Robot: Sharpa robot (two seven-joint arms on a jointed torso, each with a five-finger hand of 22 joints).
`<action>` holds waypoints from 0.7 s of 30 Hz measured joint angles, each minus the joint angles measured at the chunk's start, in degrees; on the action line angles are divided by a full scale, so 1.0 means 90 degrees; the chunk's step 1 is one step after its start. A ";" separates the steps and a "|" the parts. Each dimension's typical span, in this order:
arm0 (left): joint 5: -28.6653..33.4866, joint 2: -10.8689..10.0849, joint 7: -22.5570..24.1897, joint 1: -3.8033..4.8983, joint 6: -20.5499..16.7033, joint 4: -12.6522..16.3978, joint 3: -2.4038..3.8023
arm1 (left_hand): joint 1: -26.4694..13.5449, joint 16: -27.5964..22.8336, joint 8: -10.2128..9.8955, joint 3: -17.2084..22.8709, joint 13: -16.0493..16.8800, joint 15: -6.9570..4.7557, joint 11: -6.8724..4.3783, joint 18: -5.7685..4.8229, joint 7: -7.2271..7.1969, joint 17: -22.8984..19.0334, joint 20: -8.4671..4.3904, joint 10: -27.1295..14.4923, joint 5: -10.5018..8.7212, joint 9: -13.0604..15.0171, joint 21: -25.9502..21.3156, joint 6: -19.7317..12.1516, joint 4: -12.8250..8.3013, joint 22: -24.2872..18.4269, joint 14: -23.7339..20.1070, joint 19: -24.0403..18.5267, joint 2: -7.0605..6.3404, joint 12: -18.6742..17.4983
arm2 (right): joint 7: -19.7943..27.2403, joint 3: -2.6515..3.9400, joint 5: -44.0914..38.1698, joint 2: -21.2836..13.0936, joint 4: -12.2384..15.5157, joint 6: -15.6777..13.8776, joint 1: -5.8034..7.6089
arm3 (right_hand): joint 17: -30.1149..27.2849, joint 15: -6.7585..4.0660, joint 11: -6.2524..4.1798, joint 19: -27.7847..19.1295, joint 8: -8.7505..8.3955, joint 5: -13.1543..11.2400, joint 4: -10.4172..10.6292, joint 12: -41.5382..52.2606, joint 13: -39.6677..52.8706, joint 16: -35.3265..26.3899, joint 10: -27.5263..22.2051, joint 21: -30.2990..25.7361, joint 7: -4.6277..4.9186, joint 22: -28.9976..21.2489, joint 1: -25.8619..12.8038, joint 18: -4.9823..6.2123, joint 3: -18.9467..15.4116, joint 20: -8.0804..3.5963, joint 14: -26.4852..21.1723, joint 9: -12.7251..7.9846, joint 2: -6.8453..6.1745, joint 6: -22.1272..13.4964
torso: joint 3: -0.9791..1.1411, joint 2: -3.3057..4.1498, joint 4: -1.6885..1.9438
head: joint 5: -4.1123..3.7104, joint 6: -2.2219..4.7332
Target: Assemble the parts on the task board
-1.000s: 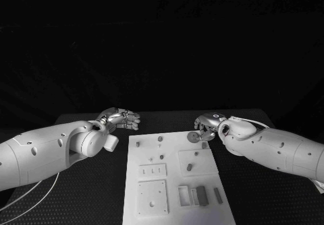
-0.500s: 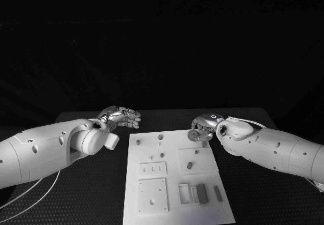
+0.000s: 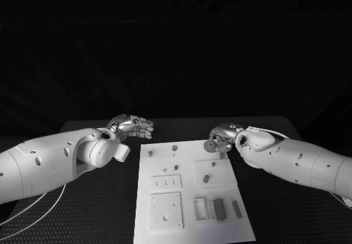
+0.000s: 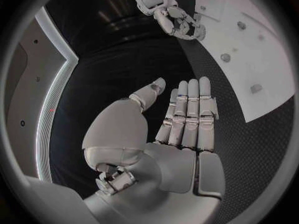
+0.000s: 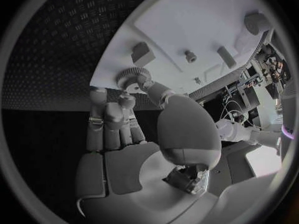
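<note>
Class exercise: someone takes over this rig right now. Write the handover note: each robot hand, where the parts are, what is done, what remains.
Right robot hand: pinches a round gear-like part at the far right corner of the task board.
Left robot hand: open, fingers straight, holding nothing, off the board's far left corner.
Other small parts lie on the board.
Done: gear gripped.
Left: seat it, then assemble the rest.

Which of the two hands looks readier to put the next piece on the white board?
Probably the right hand: it pinches a round knurled part at the task board's far corner. The left hand holds nothing, off the board.
</note>
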 measured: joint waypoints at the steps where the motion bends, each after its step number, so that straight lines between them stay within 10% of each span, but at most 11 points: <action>1: -0.0001 -0.0003 0.0000 0.0000 0.0000 0.0006 0.0000 | 0.0000 0.0000 0.0000 0.0000 0.0000 0.0000 0.0000 0.0000 0.0000 0.0000 0.0000 0.0000 0.0000 0.0000 0.0000 0.0000 0.0000 0.0002 0.0000 0.0000 0.0000 0.0000 | 0.0005 0.0000 0.0002 0.0007 -0.0014 0.0006 -0.0005 | 0.0000 0.0000 0.0001 -0.0010 0.0000 0.0000 -0.0025 0.0008 0.0000 0.0000 -0.0001 0.0011 0.0000 0.0000 -0.0033 0.0000 -0.0001 -0.0010 0.0000 0.0000 0.0033 0.0000 | 0.0001 0.0000 0.0000 | 0.0000 -0.0004; 21: -0.0012 -0.0010 -0.0009 0.0000 0.0004 0.0042 0.0003 | 0.0000 -0.0024 0.0000 0.0000 0.0005 0.0000 0.0000 0.0000 0.0000 0.0012 0.0000 0.0000 0.0000 -0.0001 0.0000 0.0000 0.0000 0.0003 0.0000 0.0000 0.0000 0.0000 | 0.0049 0.0006 0.0037 0.0111 -0.0085 0.0011 -0.0031 | 0.0023 0.0004 0.0007 -0.0014 -0.0002 0.0000 -0.0127 0.0205 -0.0018 0.0054 -0.0010 0.0069 0.0023 -0.0001 -0.0166 0.0000 -0.0022 -0.0006 0.0000 -0.0032 0.0011 -0.0023 | 0.0002 0.0001 0.0001 | 0.0026 -0.0087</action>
